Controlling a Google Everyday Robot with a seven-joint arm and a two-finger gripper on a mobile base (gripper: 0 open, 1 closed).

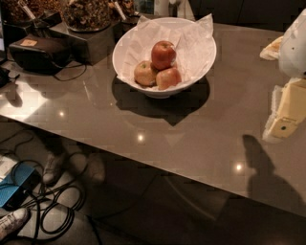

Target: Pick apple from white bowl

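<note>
Apple (163,54): deep red, stem dimple up, in the bowl (162,92), stacked on top of two others. It rested against the tan apple (144,72) at its near left and the pink apple (168,77) at its near right.

Bowl: white, wide, lined with crumpled paper (193,40). It stood at the far middle of the table (191,139) and cast a dark shadow on the near side.

Gripper (287,119): pale yellow and white, at the right edge of the view, over the right end of the table. It was well apart from the apple, which lay to its left and farther away, with bare tabletop between them. It touched nothing in the bowl. It was wide open; much of it was cut off by the right edge, as was the white arm part (294,45) above it.

Far left: dark containers (86,14) of brown food, cut off by the top edge, and a dark case (40,52) beside them, its nature hard to make out.

Floor, near left: black cables (52,206), a blue box (12,189) and a light shoe (12,222), the last two cut off by the left edge.

Undersides of the lower apples were hidden by paper.
</note>
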